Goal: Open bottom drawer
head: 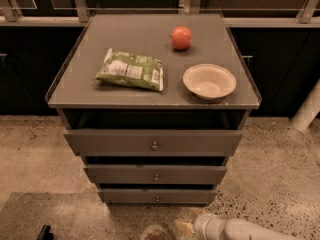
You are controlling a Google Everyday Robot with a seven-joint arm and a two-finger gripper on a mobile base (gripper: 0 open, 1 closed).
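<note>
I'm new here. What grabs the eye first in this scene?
A red round fruit, a green snack bag and a pale bowl sit atop a grey three-drawer cabinet. At the picture's bottom edge, the robot's claw is near the floor, before the bottom drawer.

The floor [280,174] is pale with lots of little dark dots. A grey desk [145,39] stands in the middle. Behind it are dark cupboards [280,69] and a metal rail [40,20]. A white pipe [310,109] leans on the right.
</note>
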